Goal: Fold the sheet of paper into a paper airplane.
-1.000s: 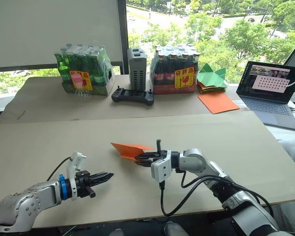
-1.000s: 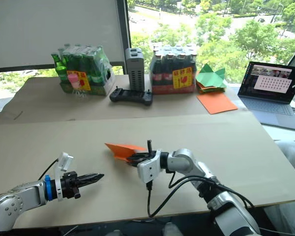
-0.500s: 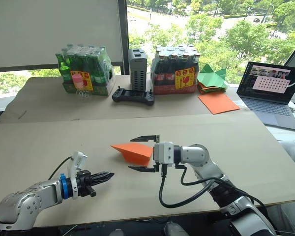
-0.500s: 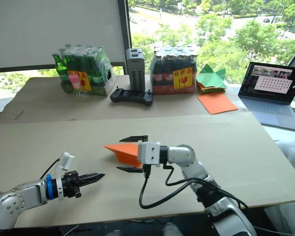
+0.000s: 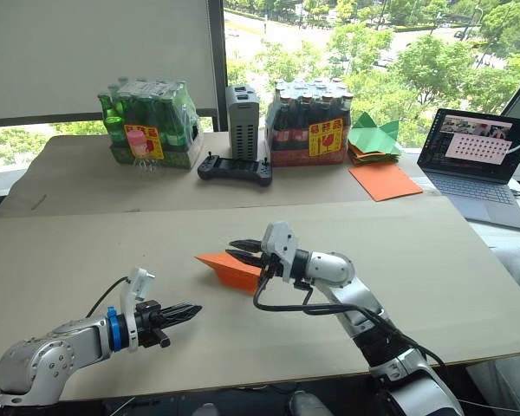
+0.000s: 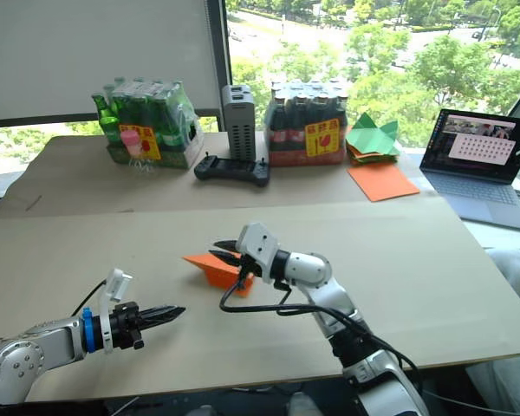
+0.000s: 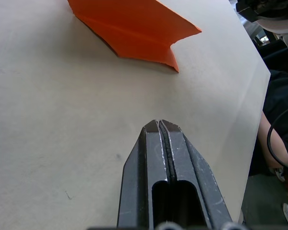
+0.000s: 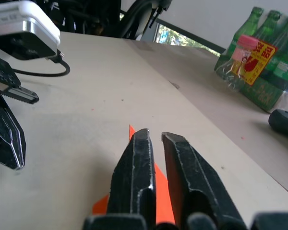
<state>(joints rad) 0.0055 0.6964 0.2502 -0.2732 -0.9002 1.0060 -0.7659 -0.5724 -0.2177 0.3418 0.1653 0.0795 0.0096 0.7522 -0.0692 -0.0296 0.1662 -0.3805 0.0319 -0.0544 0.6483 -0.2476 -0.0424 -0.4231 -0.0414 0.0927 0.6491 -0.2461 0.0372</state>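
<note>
Near the middle of the left eye view, on the bare tan table (image 5: 87, 251), lies your sheet of paper (image 5: 230, 269), already folded into a narrow orange wedge with its nose pointing toward the left edge of the frame. Your right gripper (image 5: 245, 250) hovers over the wedge's rear part, fingers almost together with just a thin slit between them and nothing pinched; orange shows beneath them in the right wrist view. Your left gripper (image 5: 186, 310) sits in the lower left, fingers pressed fully together, empty, well apart from the paper, which shows ahead of it in the left wrist view (image 7: 134, 31). Judging by the shape, you are late in the folding, at the stage of pressing or setting a crease along the body. Next you will likely need to lower the right fingertips onto the fold and run along it, perhaps bringing the left gripper in to pin the nose so the light paper does not slide. Compared with half a second ago, your right gripper has gone from wide open, straddling the wedge, to nearly closed, and its wrist has rolled so the camera housing now rides up top; the left gripper has not moved.
</note>
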